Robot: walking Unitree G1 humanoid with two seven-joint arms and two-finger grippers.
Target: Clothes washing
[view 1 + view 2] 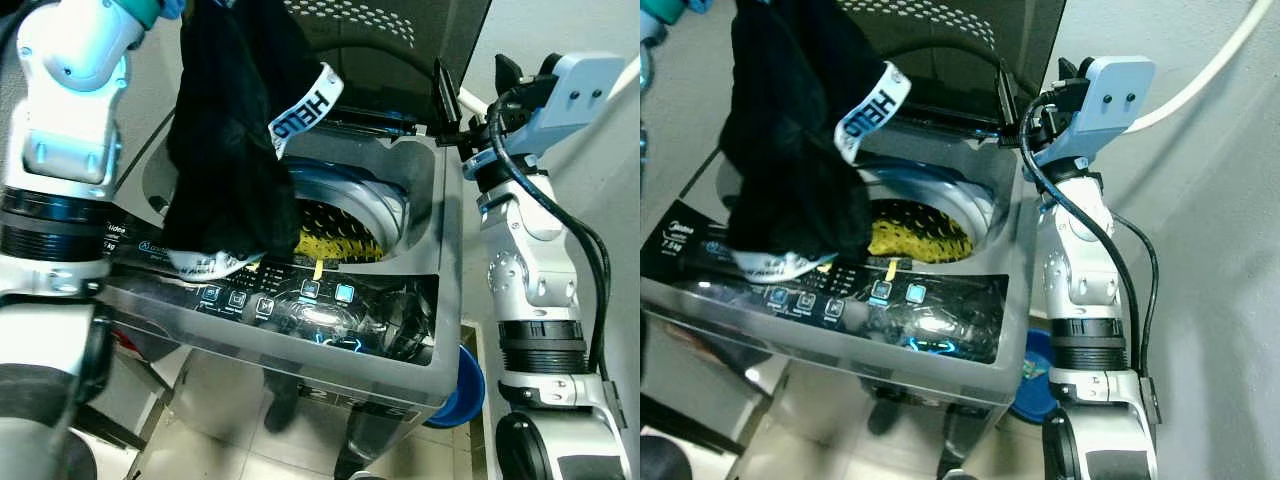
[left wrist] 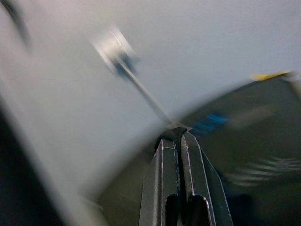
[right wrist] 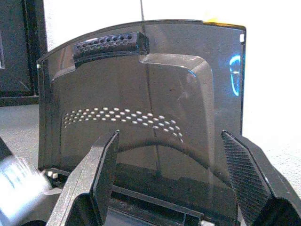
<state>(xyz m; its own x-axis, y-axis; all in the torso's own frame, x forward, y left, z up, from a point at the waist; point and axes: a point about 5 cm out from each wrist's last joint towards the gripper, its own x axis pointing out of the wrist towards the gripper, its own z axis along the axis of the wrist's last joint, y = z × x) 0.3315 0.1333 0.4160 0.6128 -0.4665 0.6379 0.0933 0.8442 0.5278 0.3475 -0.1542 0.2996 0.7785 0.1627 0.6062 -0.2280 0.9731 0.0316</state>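
Dark garment held over the open washer for loading.

The left end effector (image 2: pixel 181 141), fingers pressed together, dangles the black garment (image 1: pixel 225 150) above the washing machine (image 1: pixel 400 200) drum; the right end effector (image 3: pixel 169 183), spread apart, faces the raised lid (image 3: pixel 141 94).

Blue round basin (image 1: pixel 466 388) on pale tiled floor (image 1: pixel 230 450) just beside the machine's lower right corner, a white hose (image 1: pixel 1210 70) slanting across the grey wall (image 1: pixel 1220 250) behind, dark shoes (image 1: pixel 283 410) below.
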